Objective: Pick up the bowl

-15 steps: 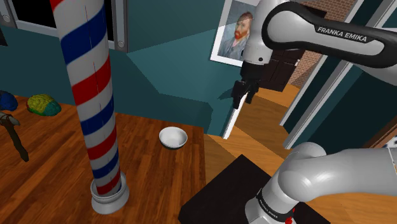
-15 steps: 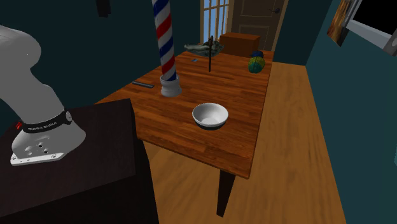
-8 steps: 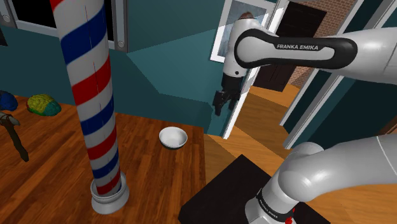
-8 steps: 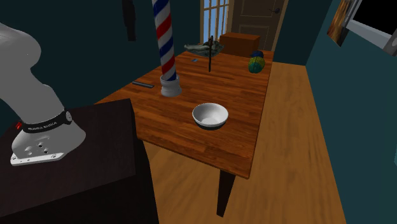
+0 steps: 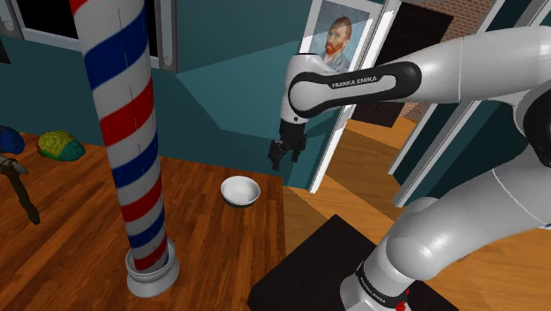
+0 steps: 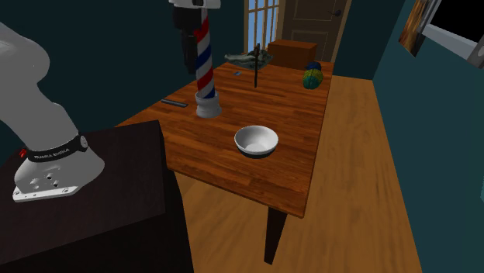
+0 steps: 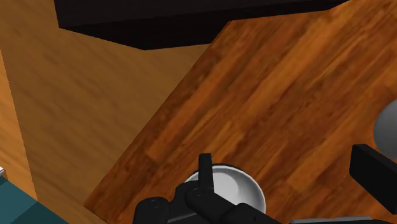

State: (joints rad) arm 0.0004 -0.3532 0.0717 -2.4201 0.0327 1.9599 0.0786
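A small white bowl [image 5: 240, 191] sits upright near the corner of the wooden table [image 5: 203, 247]; the second exterior view has the bowl [image 6: 256, 140] close to the table's near edge. My black gripper [image 5: 279, 156] hangs in the air above the table's edge, up and to the right of the bowl in the shoulder view. In the second exterior view the gripper [image 6: 188, 63] is high in front of the striped pole. In the wrist view the gripper [image 7: 289, 175] is open, fingers wide apart; the bowl [image 7: 236, 186] lies below, partly behind one finger [image 7: 205, 170]. Nothing is held.
A tall red, white and blue striped pole [image 5: 131, 132] stands on a grey base [image 5: 152, 272] on the table. A green-yellow lump [image 5: 60, 145] and a dark tool [image 5: 19, 181] lie farther along. The black stand [image 7: 191, 19] adjoins the table. A portrait [image 5: 334, 37] hangs behind.
The arm has swung toward the shoulder view's left and come lower, carrying the gripper from above the floor to over the table's edge near the bowl. The fingers have stayed open.
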